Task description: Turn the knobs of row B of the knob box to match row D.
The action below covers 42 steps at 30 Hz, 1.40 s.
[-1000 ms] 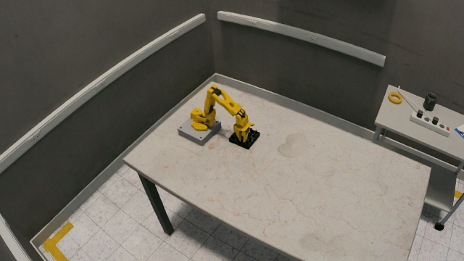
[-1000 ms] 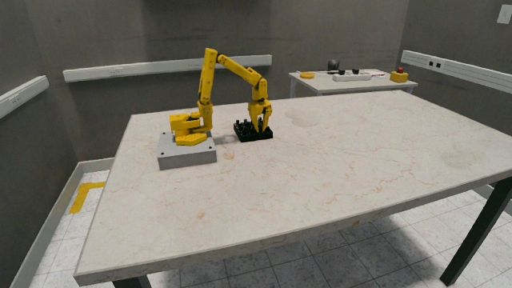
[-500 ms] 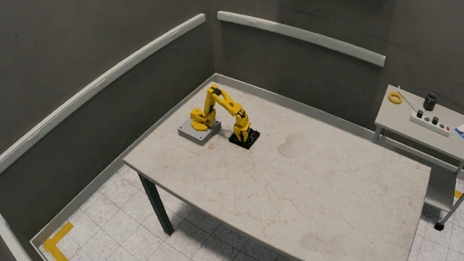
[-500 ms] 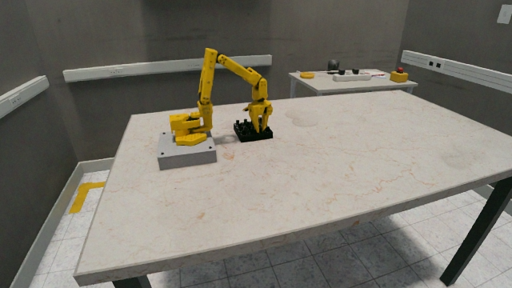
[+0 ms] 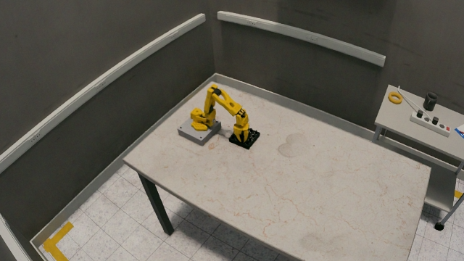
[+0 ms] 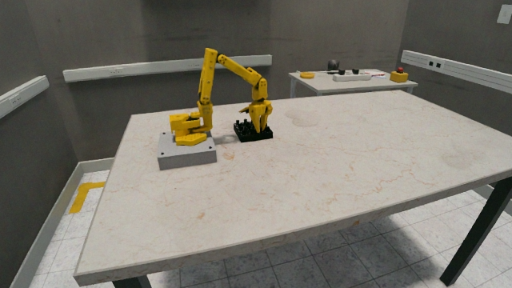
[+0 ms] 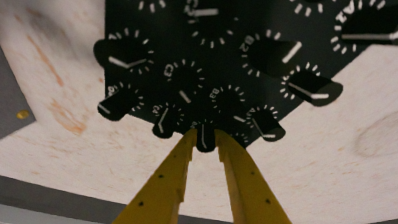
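The bench [image 5: 326,163] [image 6: 280,180] [image 7: 310,165] spreads beneath me, bearing my grey base block [image 5: 203,139] [image 6: 188,161] [image 7: 12,107] and the knob box [image 5: 237,144] [image 6: 253,138] [image 7: 167,30]. The box lies flat, directly under my jaws [image 5: 243,141] [image 6: 260,131], just beside the block. I'd expect a stiff case, possibly light enough to skid or twist if I lean sideways, so my turn should stay centred and level.

I have my jaws closed on one upright dark knob [image 7: 205,145] near the box's edge; from the lettering beside it I judge it to be row B's end knob. It should feel hard and perhaps slick, turning stiffly about its own axis. Opposite flanks are the place to pinch, low enough to bite without scraping the panel.

Room is tight on either side: a row C knob [image 7: 162,128] and a row A knob [image 7: 270,131] stand close to my fingertips, and a wide swing could nudge either off its mark. Beyond the box's edge there is more space. The pale pointer line [image 7: 203,134] shows between my fingers.
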Each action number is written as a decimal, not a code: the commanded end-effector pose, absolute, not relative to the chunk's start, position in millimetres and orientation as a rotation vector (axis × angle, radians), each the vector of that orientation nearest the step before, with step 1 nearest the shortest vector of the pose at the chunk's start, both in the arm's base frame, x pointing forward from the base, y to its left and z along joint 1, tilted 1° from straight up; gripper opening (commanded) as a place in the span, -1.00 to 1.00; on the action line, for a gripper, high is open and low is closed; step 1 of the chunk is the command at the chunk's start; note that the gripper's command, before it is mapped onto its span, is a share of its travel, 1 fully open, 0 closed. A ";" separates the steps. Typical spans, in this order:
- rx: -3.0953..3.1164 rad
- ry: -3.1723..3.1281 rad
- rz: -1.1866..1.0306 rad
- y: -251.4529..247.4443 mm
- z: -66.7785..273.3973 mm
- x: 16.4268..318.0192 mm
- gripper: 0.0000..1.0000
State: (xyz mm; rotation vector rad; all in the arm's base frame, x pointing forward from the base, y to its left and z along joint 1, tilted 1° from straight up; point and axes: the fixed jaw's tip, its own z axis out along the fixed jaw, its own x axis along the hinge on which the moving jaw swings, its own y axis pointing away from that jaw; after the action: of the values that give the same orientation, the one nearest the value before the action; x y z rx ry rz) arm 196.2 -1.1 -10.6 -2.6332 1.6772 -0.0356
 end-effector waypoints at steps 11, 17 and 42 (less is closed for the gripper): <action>-2.810 1.394 -0.014 -3.1 -13.0 194.1 -0.98; -2.820 1.374 -0.014 -3.1 -13.0 194.1 -0.98; -2.834 1.345 -0.014 -3.2 -13.0 194.2 -0.98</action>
State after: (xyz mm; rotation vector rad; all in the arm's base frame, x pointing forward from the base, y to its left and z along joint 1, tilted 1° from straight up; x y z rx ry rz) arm 197.1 -2.2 -10.6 -2.8144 1.3569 -0.0369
